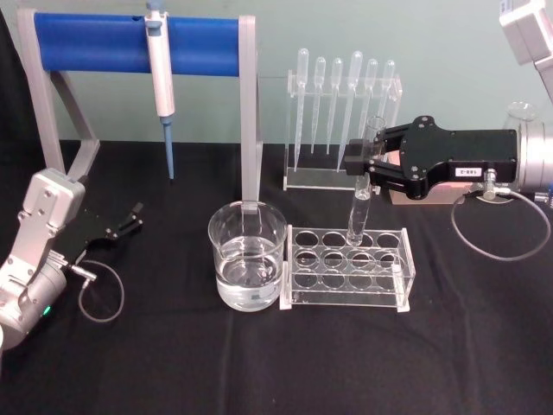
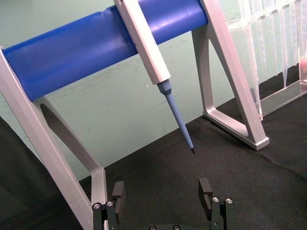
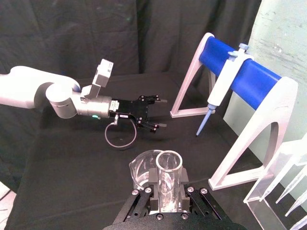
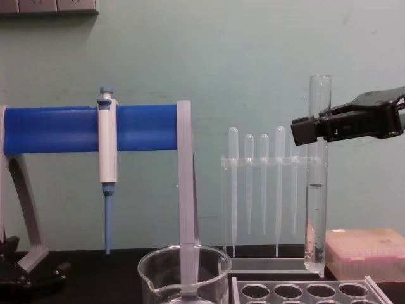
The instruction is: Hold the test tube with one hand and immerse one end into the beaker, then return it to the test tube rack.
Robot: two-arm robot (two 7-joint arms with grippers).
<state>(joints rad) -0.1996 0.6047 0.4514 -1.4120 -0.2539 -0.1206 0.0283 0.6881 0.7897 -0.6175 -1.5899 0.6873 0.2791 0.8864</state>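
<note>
Test tube point(image 1: 359, 203), upright, clamped in right gripper point(image 1: 368, 161), bottom just above rear row of rack point(image 1: 346, 270). Beaker point(image 1: 248, 256) beside rack's left end; pipettes point(image 1: 346, 95) behind. Left gripper point(image 1: 133, 218) wide open near left edge of table point(image 1: 259, 363).

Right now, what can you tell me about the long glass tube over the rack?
The long clear glass test tube has a round bottom and open rimmed top. It stands upright, clamped near its top by the black right tool, its bottom just above the clear holed rack, apparently not touching it.
</note>
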